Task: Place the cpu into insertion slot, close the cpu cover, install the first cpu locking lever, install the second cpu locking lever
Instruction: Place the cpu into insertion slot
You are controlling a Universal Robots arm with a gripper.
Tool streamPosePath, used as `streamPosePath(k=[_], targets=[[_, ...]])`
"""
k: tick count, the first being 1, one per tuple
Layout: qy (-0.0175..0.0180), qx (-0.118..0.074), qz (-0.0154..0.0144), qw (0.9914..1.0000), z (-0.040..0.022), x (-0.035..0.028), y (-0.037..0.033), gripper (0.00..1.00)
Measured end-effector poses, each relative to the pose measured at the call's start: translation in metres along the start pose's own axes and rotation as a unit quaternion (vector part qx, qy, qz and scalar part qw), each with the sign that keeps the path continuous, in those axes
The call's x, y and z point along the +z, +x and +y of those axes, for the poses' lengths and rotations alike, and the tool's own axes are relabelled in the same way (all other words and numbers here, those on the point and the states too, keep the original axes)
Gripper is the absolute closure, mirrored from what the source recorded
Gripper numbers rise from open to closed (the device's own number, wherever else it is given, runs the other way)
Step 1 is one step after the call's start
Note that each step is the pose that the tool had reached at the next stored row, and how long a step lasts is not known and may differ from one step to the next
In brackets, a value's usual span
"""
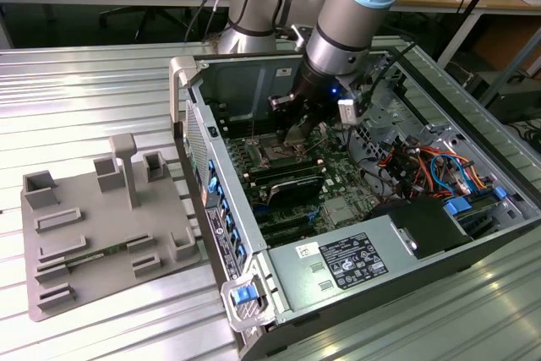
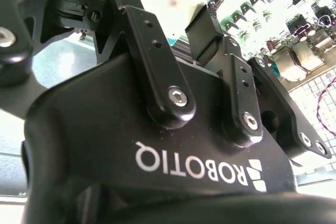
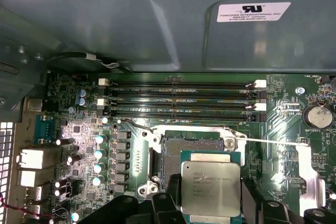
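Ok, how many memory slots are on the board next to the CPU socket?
4 memory slots, in parallel rows between the case wall and the insertion slot; alternate ones have white end clips.

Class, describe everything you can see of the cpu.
The cpu is a flat square chip: silver-grey metal face with fine print, thin green border. In the first wrist view it faces the camera, clamped on two opposite edges by the black gripper, covering most of the open insertion slot.
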State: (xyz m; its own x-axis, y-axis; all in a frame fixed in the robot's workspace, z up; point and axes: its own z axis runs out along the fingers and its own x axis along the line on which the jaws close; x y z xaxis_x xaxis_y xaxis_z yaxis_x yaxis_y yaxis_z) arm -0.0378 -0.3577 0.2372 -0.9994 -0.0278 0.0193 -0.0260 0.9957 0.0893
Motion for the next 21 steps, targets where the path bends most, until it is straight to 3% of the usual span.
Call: streamPosePath(k=[21], targets=[[0.0,0.0,0.0,1.0,0.0001,0.0006,0.0047,0.45]])
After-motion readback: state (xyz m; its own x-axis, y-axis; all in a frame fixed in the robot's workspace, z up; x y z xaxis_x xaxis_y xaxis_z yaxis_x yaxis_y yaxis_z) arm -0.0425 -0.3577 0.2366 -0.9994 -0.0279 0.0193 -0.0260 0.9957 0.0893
